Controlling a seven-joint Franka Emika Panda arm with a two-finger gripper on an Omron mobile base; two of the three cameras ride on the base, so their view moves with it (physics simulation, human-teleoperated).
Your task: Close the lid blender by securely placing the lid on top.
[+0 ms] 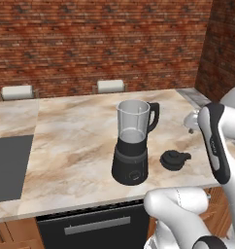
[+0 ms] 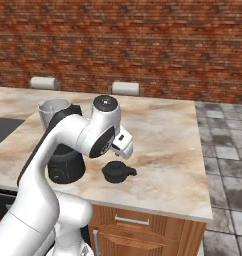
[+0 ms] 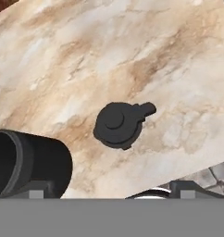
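The blender (image 1: pixel 133 146) stands upright near the counter's front edge, with a clear jar open at the top, a black handle and a black base. Its base (image 3: pixel 26 162) shows at the lower left of the hand view, and the arm partly hides the blender (image 2: pixel 63 162) in the right base view. The lid (image 1: pixel 174 159) (image 2: pixel 117 171) lies flat on the marble just right of the blender, apart from it, knob up and tab pointing away from the blender. My gripper (image 3: pixel 112 188) hangs above the lid (image 3: pixel 118 124), open, fingertips (image 3: pixel 37 190) wide apart with nothing between them.
The marble counter (image 1: pixel 75 141) ends in a front edge close to the lid. A dark cooktop (image 1: pixel 8 165) is set in at the left. Two pale chair backs (image 1: pixel 110 86) stand behind the counter before the brick wall. Grey floor tiles (image 2: pixel 228 150) lie to the right.
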